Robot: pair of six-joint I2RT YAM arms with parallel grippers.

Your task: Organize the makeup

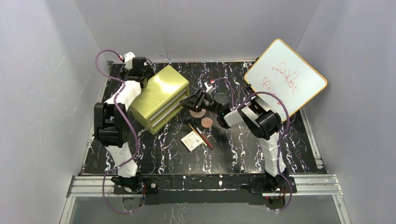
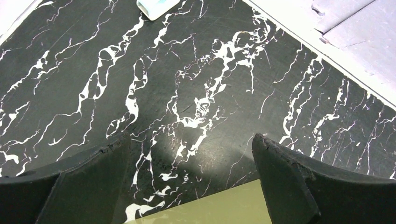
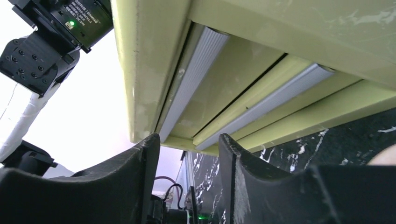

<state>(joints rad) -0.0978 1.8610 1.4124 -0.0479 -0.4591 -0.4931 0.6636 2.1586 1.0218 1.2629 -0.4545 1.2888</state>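
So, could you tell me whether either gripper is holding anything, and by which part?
Nothing is held: the left gripper hangs open over the table, and the right gripper is open and empty, facing the drawer box.

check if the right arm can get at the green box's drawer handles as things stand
Likely yes: the right gripper is open and points at the front of the green drawer box, whose silver handles show just ahead in its wrist view, with nothing between.
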